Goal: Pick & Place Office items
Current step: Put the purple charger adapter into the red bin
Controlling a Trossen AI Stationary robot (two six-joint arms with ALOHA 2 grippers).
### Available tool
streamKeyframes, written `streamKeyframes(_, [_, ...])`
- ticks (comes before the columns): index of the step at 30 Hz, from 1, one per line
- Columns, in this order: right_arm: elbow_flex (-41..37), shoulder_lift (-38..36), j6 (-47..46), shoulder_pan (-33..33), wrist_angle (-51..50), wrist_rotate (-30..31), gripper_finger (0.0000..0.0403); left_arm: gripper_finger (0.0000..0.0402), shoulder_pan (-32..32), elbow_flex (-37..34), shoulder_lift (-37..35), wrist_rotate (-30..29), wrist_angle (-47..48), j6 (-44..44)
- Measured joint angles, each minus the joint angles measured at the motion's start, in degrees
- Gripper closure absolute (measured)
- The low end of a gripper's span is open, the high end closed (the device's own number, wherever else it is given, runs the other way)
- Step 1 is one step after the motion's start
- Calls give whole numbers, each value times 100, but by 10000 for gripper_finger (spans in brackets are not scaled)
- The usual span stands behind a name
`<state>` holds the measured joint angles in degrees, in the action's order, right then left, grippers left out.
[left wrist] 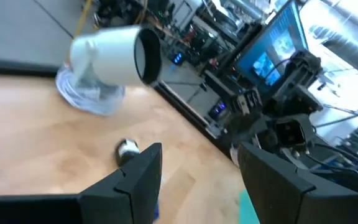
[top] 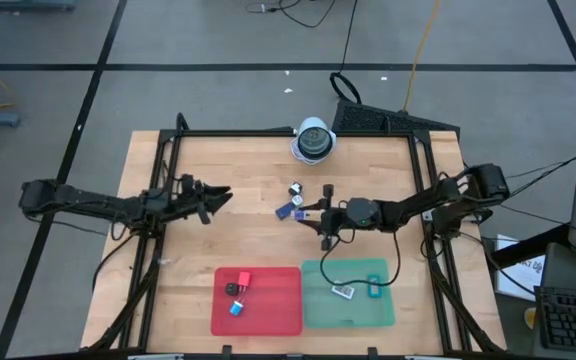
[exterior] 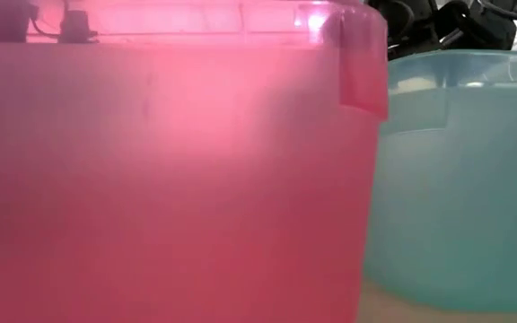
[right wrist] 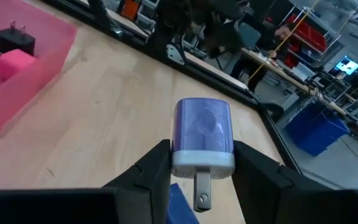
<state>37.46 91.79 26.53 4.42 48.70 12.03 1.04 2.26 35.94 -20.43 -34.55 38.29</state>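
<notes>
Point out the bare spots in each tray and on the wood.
Red tray: right half free, pieces crowd its left. Green tray: left side free, items sit right of middle. Bare wood lies between the left tool and the trays. Crowded: around the right tool, shut on the charger.

You're on a light wood table [top: 258, 230]: visible grain, smooth, low sheen. Red tray [top: 278, 310] and green tray [top: 318, 305], at 6 o'clock from the table centre, look like translucent plastic, slightly glossy; up close in the low view their walls read frosted. Right gripper [right wrist: 201, 168] has matt black plastic-looking fingers, closed on a charger plug [right wrist: 202, 134]: glossy pale-blue plastic body, white base, bare metal prong. White-and-grey domed object [top: 314, 140] at 12 o'clock looks like smooth satin plastic. Black plug [right wrist: 15, 41] in the red tray is matt.
</notes>
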Motion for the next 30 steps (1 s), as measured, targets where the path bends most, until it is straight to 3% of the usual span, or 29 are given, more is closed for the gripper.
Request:
streamKeyframes(7, [256, 233, 26, 34, -45, -2, 272, 187, 0, 247, 1436, 328, -620, 493])
streamKeyframes(16, [318, 378, 129, 31, -54, 43, 271, 156, 0, 1851, 3249, 1334, -575, 202])
streamKeyframes(23, [318, 373, 423, 184, -57, 569, 271, 125, -102, 3127, 4525, 1347, 423, 128])
streamKeyframes(30, [287, 377, 570, 246, -235, 802, 271, 124, -118, 3784, 5308, 1427, 650, 88])
